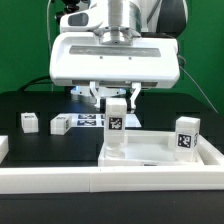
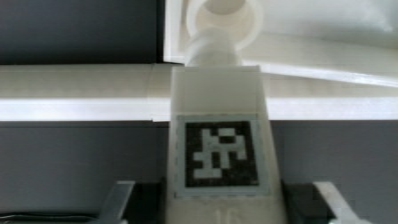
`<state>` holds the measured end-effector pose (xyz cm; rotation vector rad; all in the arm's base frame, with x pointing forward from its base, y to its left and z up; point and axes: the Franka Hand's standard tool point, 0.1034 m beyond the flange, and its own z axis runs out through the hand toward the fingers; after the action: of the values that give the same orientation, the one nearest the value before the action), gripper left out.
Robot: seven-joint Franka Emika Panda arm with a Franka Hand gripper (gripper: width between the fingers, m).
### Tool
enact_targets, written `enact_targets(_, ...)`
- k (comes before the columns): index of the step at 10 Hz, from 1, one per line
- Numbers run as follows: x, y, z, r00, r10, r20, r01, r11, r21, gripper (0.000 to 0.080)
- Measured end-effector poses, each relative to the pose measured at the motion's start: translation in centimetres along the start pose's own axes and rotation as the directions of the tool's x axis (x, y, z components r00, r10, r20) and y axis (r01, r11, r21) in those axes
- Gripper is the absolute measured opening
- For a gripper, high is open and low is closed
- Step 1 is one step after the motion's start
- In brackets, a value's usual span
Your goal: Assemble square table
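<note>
Exterior view, and your hand [image 1: 116,100] is clenched on a leg [image 1: 116,124], upright at the centre of the frame, its lower end down at the left corner of the slab [image 1: 155,152]. Seated in that corner or only resting on it? You can't tell from here. Right of centre, a second leg [image 1: 186,136] stands upright at the slab's right corner. It looks fitted, so count that one done. Over at the left edge sits a loose leg [image 1: 29,122], with another loose leg [image 1: 60,124] near it toward centre, both on the bench [image 1: 40,150] and well apart from the slab. My read: one in, one in work, two left for you to fetch. Wrist view backs the grip: fingers [image 2: 121,203] show low in the frame on either side of the leg [image 2: 219,110], its tag facing the camera. Containers? None proper. The slab's raised rim makes a shallow tray, and nothing loose shows inside it.
</note>
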<state>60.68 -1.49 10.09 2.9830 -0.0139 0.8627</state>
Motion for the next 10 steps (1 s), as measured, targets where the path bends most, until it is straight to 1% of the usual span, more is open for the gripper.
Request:
enact_targets(4,-0.23,-0.26,0.21,1.000,-0.004,-0.005,0.004,1.000,0.000,0.0290)
enact_targets(7,-0.28,-0.16,0.21,1.000,-0.006,-0.029,0.006,1.000,-0.009,0.0290)
enact_targets(10,-0.26,-0.24,0.20,0.999,-0.008,-0.035,0.007,1.000,-0.010,0.0290)
